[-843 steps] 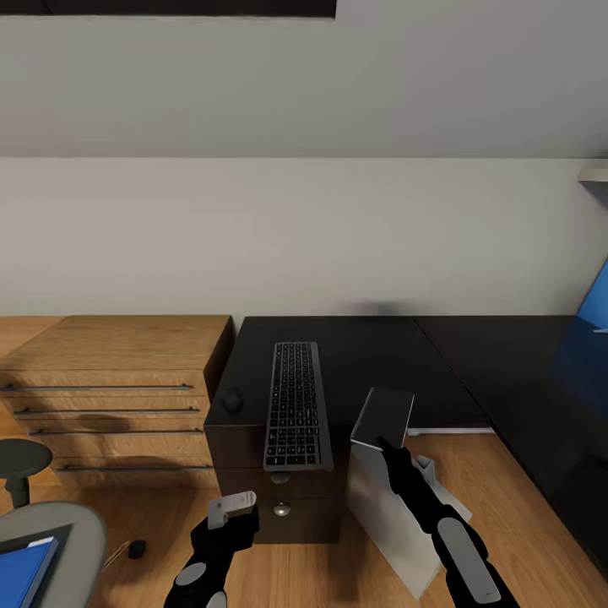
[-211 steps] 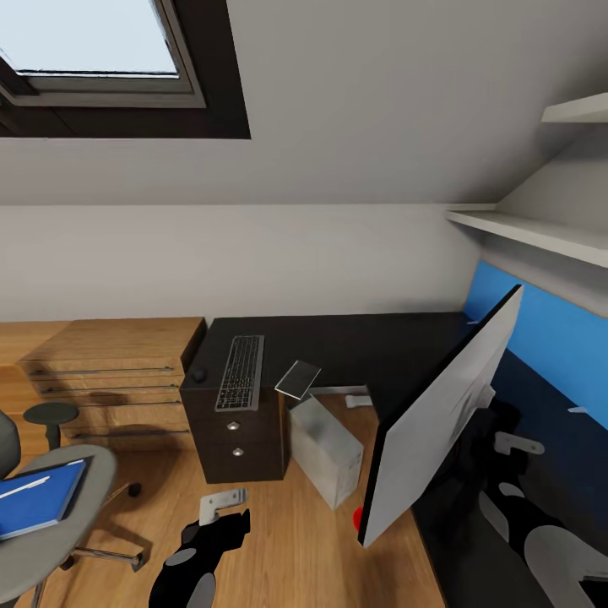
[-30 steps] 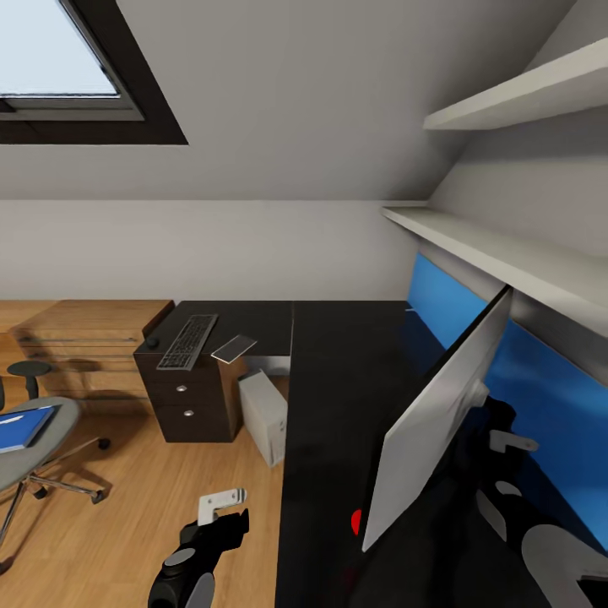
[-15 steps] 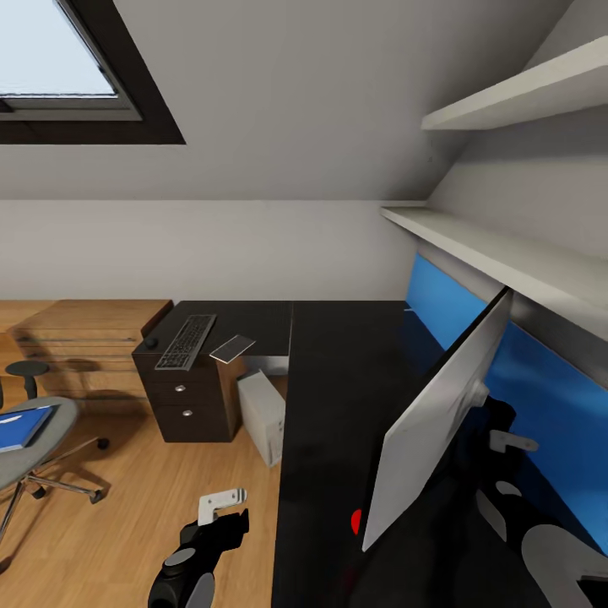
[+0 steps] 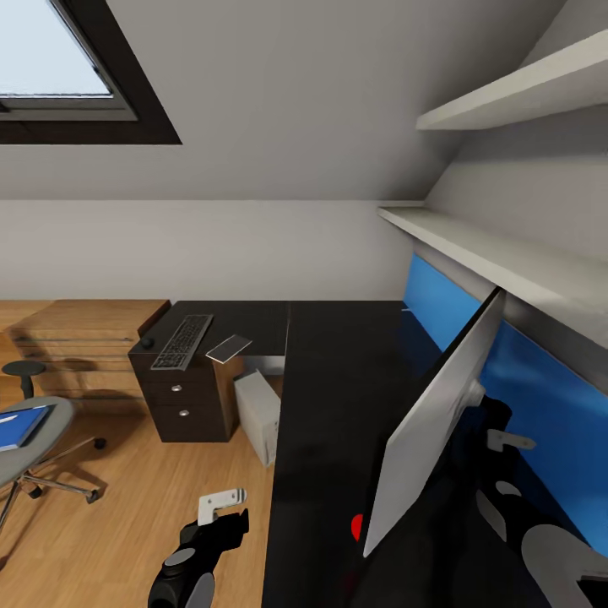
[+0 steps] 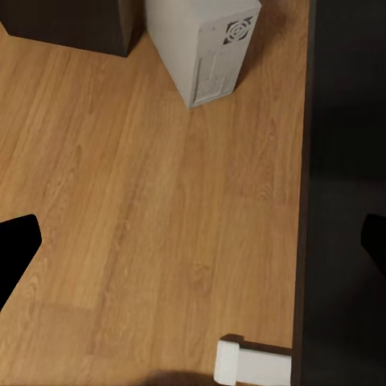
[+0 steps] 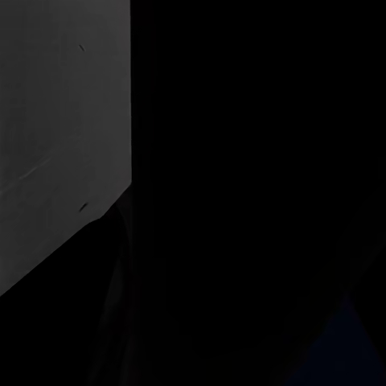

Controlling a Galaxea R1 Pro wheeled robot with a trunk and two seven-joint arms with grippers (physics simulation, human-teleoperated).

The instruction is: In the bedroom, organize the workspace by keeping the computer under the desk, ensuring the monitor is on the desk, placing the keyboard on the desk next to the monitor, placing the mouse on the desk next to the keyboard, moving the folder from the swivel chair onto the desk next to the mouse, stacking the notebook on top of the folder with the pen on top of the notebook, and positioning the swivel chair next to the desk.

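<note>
- The monitor [image 5: 439,422] is seen tilted over the desk [image 5: 338,397], with its red dot low near the front edge and its top corner up by the blue back panel [image 5: 540,388].
- Its long side runs from near the robot toward the far end of the desk, so the screen faces the open room.
- The right gripper [image 5: 505,441] is tucked behind the monitor's pale back, between it and the panel. It cannot be told if its jaws are spread or pinching the stand.
- The right wrist view is nearly all dark, with a pale slab, likely the monitor [image 7: 56,137].
- The left gripper [image 5: 221,504] is held over the floor [image 5: 127,498] beside the desk edge, well apart from everything. In the left wrist view its jaws are spread wide and nothing is held.
- The right arm is judged the nearer one for setting the monitor upright.
- The keyboard [image 5: 181,340], the mouse [image 5: 148,342] and the notebook [image 5: 230,348] lie far ahead on a dark drawer cabinet [image 5: 181,405], not yet next to the monitor.
- The computer [image 5: 258,415] stands on the floor partly under the desk.
- The folder [image 5: 21,425] lies on the chair [image 5: 42,439], off to the left, nearer the left arm.
</note>
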